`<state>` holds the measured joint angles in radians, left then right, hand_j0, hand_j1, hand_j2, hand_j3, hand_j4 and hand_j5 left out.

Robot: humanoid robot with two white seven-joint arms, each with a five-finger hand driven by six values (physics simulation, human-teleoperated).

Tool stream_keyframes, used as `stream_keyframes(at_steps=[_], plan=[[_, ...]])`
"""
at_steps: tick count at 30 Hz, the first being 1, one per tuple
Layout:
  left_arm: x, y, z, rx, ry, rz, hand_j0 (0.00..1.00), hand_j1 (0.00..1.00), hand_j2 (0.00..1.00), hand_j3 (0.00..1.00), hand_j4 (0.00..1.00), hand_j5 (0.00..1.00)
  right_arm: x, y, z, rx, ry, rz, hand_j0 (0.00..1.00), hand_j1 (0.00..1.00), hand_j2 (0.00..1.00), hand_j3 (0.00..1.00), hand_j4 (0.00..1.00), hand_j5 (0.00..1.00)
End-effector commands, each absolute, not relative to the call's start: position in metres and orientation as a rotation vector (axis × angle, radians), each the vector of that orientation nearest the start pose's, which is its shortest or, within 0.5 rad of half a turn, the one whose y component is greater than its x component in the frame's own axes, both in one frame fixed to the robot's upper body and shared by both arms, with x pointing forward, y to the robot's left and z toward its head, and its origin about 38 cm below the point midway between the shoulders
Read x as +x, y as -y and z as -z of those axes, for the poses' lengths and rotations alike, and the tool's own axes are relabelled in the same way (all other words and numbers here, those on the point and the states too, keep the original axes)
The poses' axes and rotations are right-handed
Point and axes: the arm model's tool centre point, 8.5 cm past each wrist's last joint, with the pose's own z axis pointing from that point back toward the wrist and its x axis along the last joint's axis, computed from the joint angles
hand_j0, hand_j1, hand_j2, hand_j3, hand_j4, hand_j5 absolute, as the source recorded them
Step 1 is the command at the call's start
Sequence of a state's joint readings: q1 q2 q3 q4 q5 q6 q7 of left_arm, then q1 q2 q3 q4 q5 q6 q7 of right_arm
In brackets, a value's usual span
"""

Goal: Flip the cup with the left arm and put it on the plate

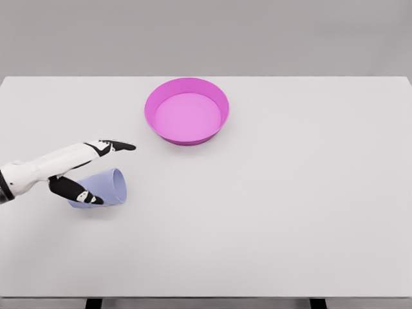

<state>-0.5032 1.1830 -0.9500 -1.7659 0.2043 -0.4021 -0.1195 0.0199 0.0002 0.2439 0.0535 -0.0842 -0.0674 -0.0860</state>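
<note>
Reaching over the toppled lavender cup [106, 188], the left robot hand [84, 168] spreads open, gripping nothing; pink plate [187, 111] well apart.

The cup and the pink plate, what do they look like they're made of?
The cup, pale lavender and lying on its side, looks like matte plastic: flat colour, no glints. The plate looks like smooth magenta plastic too, with only soft shading. Both are simulator renders, so that's a guess.

White table [290, 212], pink plate [187, 111] near back, lavender cup [109, 187] on its side
</note>
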Motion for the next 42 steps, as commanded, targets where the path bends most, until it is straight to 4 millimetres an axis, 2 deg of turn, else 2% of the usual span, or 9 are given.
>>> stream_keyframes(at_steps=[1, 7, 9, 21, 42], plan=[[0.346, -0.326, -0.187, 0.04, 1.482, 1.496, 1.0, 1.0, 1.0, 1.0, 1.0, 1.0, -0.022, 0.282, 0.259, -0.175, -0.006, -0.16, 1.0, 1.0, 1.0, 1.0, 1.0, 1.0], [0.341, -0.329, -0.181, 0.026, 1.464, 1.491, 1.0, 1.0, 1.0, 1.0, 1.0, 1.0, -0.022, 0.282, 0.259, -0.175, -0.006, -0.16, 1.0, 1.0, 1.0, 1.0, 1.0, 1.0], [0.335, -0.328, -0.173, 0.006, 1.446, 1.488, 1.0, 1.0, 1.0, 1.0, 1.0, 1.0, -0.022, 0.282, 0.259, -0.175, -0.006, -0.16, 1.0, 1.0, 1.0, 1.0, 1.0, 1.0], [0.337, -0.322, -0.171, -0.011, 1.459, 1.482, 1.0, 1.0, 1.0, 1.0, 1.0, 1.0, -0.022, 0.282, 0.259, -0.175, -0.006, -0.16, 1.0, 1.0, 1.0, 1.0, 1.0, 1.0], [0.34, -0.328, -0.165, 0.032, 1.398, 1.435, 1.0, 1.0, 1.0, 1.0, 1.0, 1.0, -0.022, 0.282, 0.259, -0.175, -0.006, -0.16, 1.0, 1.0, 1.0, 1.0, 1.0, 1.0]])
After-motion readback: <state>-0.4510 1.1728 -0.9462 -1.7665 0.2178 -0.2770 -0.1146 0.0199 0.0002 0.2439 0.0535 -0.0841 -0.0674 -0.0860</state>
